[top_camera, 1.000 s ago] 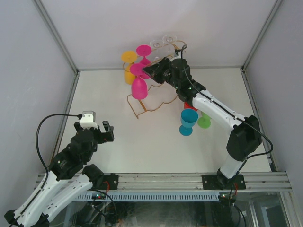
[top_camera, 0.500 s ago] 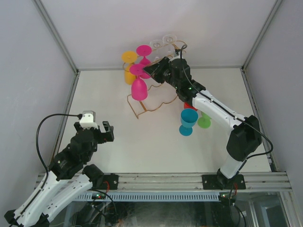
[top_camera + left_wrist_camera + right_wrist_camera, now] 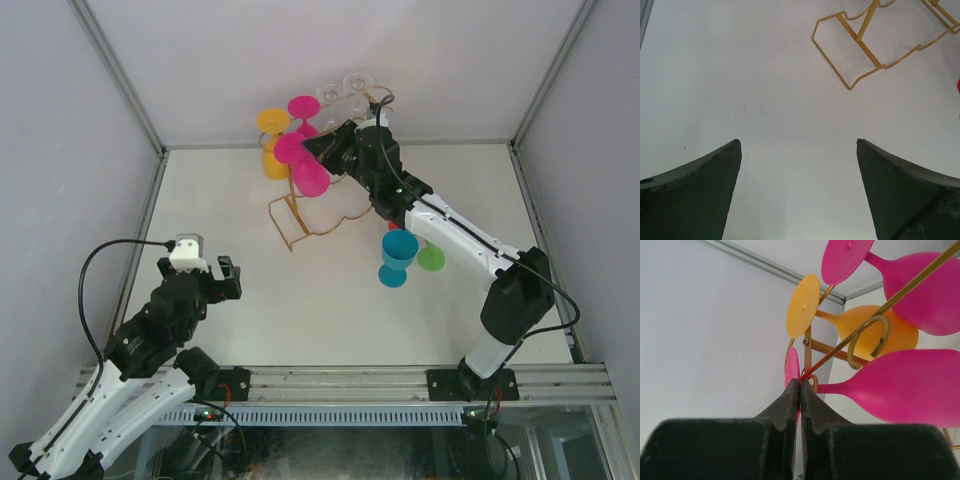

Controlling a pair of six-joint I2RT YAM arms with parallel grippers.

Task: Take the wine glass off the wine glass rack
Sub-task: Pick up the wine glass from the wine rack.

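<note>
My worktop (image 3: 250,300) is a plain white, matt surface, closed in by pale walls at the far side and on both flanks. The wine glass rack (image 3: 280,225) stands on it towards the far middle, its wavy gold wire base resting flat on the surface. To the right of the rack and nearer my side, a blue glass (image 3: 398,250) stands upright on its foot. Just beside it, further right, sits a green glass (image 3: 431,259), which I can see only in part from above.

No text, label or number is legible in any view. The wine glass rack (image 3: 861,41) and pink wine glass (image 3: 910,385) are unmarked.
</note>
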